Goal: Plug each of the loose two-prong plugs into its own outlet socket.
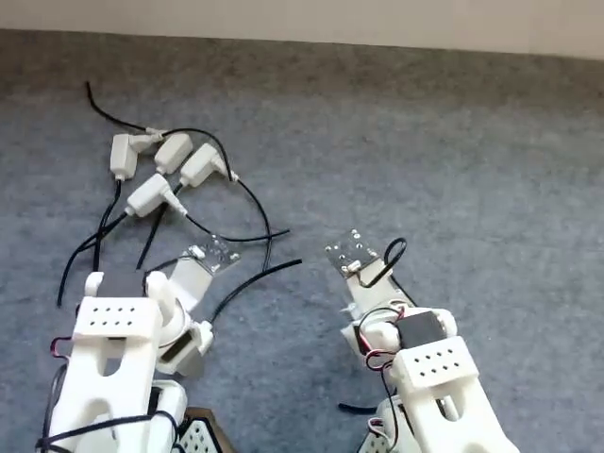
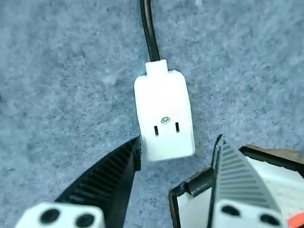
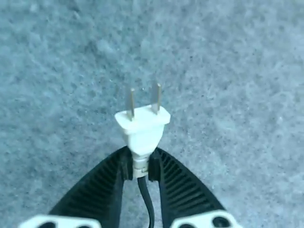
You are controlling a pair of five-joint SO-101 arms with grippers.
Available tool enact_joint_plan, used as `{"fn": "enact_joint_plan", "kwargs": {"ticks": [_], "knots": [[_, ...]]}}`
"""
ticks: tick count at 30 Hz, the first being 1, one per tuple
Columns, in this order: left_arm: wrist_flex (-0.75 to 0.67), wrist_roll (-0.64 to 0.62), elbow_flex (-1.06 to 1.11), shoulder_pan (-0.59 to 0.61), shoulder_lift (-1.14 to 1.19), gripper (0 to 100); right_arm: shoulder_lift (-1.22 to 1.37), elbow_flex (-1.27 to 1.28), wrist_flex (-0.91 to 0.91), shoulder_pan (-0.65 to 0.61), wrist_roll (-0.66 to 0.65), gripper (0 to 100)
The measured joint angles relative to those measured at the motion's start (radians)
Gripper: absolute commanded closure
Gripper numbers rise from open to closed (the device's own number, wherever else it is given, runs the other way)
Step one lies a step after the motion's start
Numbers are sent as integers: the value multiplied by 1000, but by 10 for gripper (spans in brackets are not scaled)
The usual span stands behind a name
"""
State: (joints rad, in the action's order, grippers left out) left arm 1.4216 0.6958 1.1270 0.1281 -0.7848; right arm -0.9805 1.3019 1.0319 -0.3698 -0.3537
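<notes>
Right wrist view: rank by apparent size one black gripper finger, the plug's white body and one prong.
1. The gripper finger, largest, though nearest the camera, so its true size is unsure.
2. The plug's white body.
3. The prong, smallest.

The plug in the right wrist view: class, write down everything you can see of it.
The plug is white, plastic by its look, its flat-faced head tapering to a narrow neck. Two bare metal prongs point away from the right gripper, which is shut on the neck. A black cable leaves its rear. It is plugged into nothing; grey carpet lies behind.
</notes>
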Motion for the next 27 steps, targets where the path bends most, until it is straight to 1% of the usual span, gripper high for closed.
{"fn": "enact_joint_plan", "kwargs": {"ticks": [8, 10, 13, 14, 15, 18, 22, 24, 27], "knots": [[-167, 0, 120, 0, 0, 755, 0, 0, 0, 0, 0, 991], [-184, 0, 126, 0, 0, 803, 0, 0, 0, 0, 0, 991], [-190, 23, 129, 0, 0, 966, 0, 0, 0, 0, 0, 991], [-190, 44, 129, 0, 0, 1000, 0, 0, 0, 0, 0, 991], [-192, 66, 129, 0, 0, 986, 0, 0, 0, 0, 0, 991], [-192, 123, 129, -18, 0, 996, 0, 0, 0, 0, 0, 991], [-192, 195, 129, -87, 0, 996, 0, 0, 0, 0, 0, 991], [-192, 232, 127, -149, 0, 996, 0, 0, 0, 0, 0, 991], [-192, 250, 68, -256, 2, 996, 0, 0, 0, 2, 0, 991]]}}
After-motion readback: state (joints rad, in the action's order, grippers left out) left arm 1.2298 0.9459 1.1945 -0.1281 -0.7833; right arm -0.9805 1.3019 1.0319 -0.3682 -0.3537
